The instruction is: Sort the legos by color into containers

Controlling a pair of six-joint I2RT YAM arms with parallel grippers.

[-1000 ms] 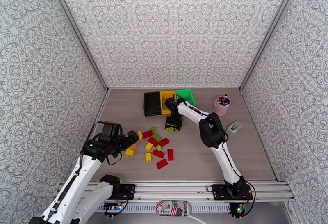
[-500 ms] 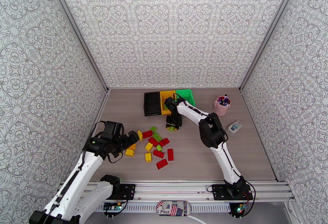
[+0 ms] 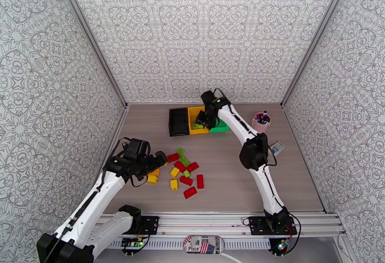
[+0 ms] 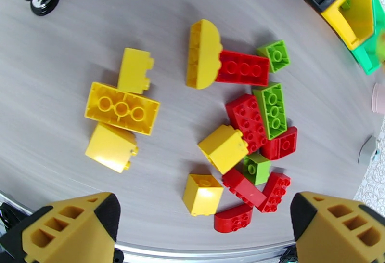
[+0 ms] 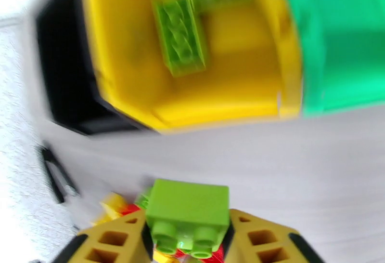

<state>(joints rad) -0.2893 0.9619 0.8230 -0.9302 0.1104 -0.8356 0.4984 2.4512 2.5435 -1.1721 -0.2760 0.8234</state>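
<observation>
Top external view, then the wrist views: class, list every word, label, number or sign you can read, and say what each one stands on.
"G Place": on the flag-printed tag below the front rail.
Small grey device beside the pink cup: it has a blue panel, too small to read.
Legos: no readable lettering on the studs.
</observation>
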